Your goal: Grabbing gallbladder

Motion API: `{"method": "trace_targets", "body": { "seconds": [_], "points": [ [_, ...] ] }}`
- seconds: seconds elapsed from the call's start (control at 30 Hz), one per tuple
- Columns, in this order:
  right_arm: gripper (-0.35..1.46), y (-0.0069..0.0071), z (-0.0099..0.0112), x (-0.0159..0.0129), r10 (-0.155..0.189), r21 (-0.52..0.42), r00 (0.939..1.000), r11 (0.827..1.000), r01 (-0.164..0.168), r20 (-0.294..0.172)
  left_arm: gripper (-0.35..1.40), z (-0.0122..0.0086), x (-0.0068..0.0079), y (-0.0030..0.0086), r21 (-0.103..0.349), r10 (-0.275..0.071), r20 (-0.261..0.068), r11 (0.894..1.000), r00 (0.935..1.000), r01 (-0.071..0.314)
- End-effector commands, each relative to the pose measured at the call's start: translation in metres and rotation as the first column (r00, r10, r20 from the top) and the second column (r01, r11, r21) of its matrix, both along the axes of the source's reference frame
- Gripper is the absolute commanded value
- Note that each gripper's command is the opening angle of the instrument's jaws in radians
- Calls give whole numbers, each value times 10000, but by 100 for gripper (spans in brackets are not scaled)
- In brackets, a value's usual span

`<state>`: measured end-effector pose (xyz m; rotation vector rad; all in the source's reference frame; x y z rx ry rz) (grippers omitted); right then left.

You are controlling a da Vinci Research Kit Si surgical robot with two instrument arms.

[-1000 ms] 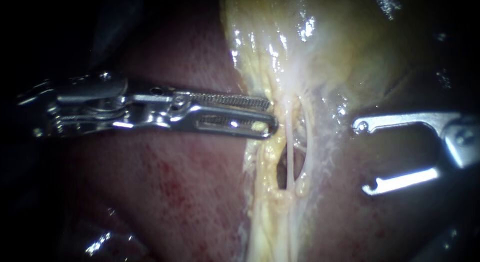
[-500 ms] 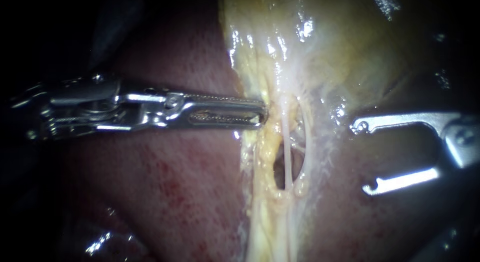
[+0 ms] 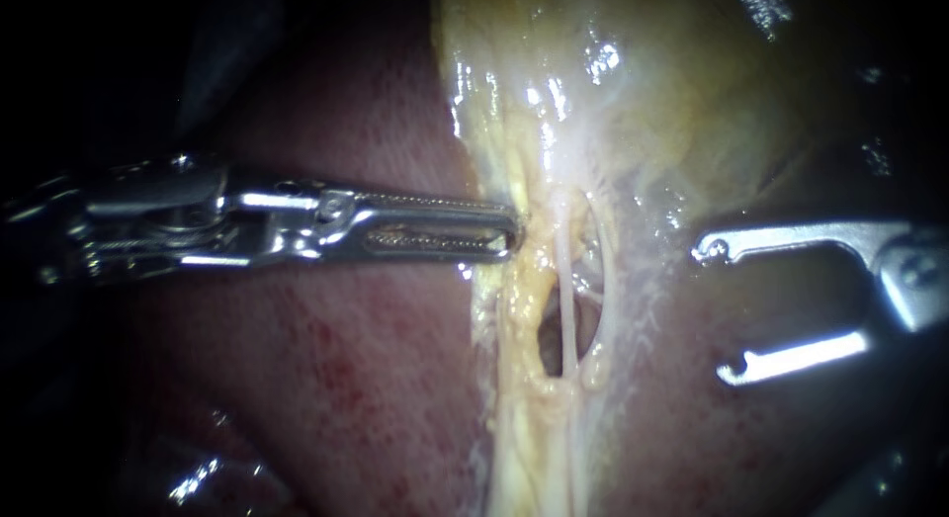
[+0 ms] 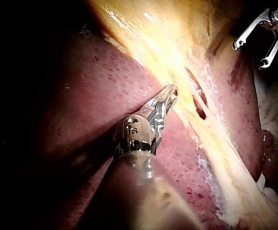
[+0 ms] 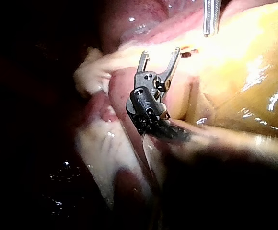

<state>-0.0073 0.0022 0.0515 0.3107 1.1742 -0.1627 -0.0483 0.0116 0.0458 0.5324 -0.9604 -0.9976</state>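
The gallbladder (image 3: 633,92) is a pale yellow, glistening sac at the top of the endoscope view. It narrows downward into a yellowish band with a dark window (image 3: 547,347) in it. A thin pale tube (image 3: 566,319) crosses that window. My left instrument (image 3: 512,230) comes in level from the left, its toothed jaws shut on the band's left edge just above the window. The left wrist view shows the same jaws (image 4: 171,92) pressed together into the yellow edge. My right instrument (image 3: 717,311) hangs to the right of the band with its jaws wide open and holding nothing.
Dark red liver (image 3: 336,379) lies under and to both sides of the band. In the right wrist view my right instrument (image 5: 159,56) points toward the yellow tissue, and the tip of my left instrument (image 5: 211,19) shows beyond it. Whitish tissue folds (image 5: 93,76) lie beside it.
My left instrument's jaws have shut on the band's edge and drawn back a little to the left. The edge and the window followed. The right instrument has not moved.
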Motion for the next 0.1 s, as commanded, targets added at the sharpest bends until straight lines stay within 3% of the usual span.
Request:
{"method": "trace_targets", "body": {
  "seconds": [0.03, 0.1],
  "points": [
    [55, 0, 0, 0, 0, -1, 10000, 10000, 0, 2, -35, 0, 0, 0, 1, 9, 4, 10000, 10000, -9],
    [55, 0, 0, 0, 0, -2, 10000, 10000, 0, 2, -35, 0, 0, 0, 1, 10, 5, 10000, 10000, -10]
  ]
}}
